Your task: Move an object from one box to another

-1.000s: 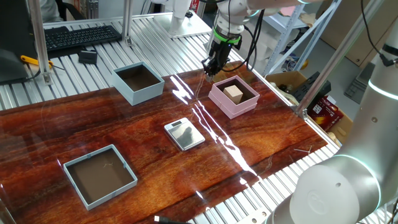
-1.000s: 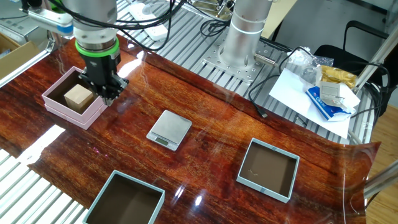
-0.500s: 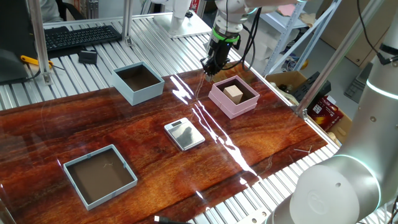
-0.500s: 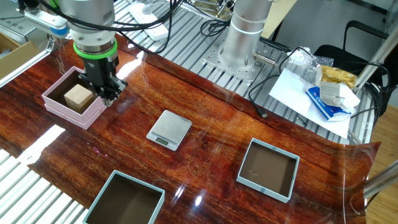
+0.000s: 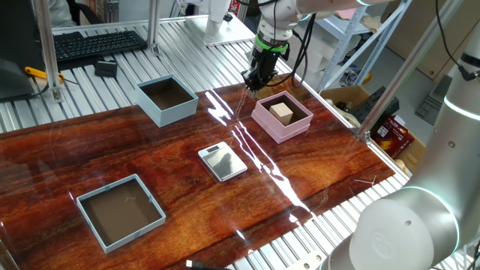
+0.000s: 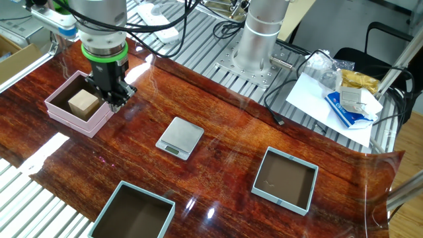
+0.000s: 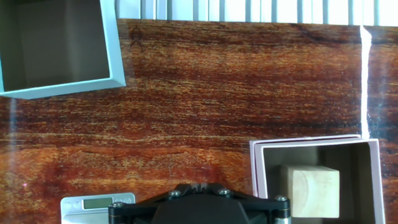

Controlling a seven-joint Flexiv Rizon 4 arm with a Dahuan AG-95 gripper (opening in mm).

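Note:
The tan wooden cube (image 5: 282, 112) sits inside the small pink box (image 5: 281, 133). It also shows in the other fixed view (image 6: 83, 103) and the hand view (image 7: 309, 190). My gripper (image 5: 253, 79) hangs just outside the pink box's wall (image 6: 74, 119), on the side towards the tall light blue box (image 5: 152, 107). Its jaws are together and hold nothing. In the hand view the gripper (image 7: 198, 185) is at the bottom edge, the pink box (image 7: 256, 180) is to its right and the light blue box (image 7: 113, 43) is at the top left.
A flat silver scale (image 5: 222, 161) lies mid-table. A wider, shallow grey-blue tray (image 5: 84, 206) is at the front left. A keyboard (image 5: 97, 41) and the arm's base (image 6: 258, 39) stand off the wooden top.
The gripper has stayed still beside the pink box. The cube and the boxes have not moved.

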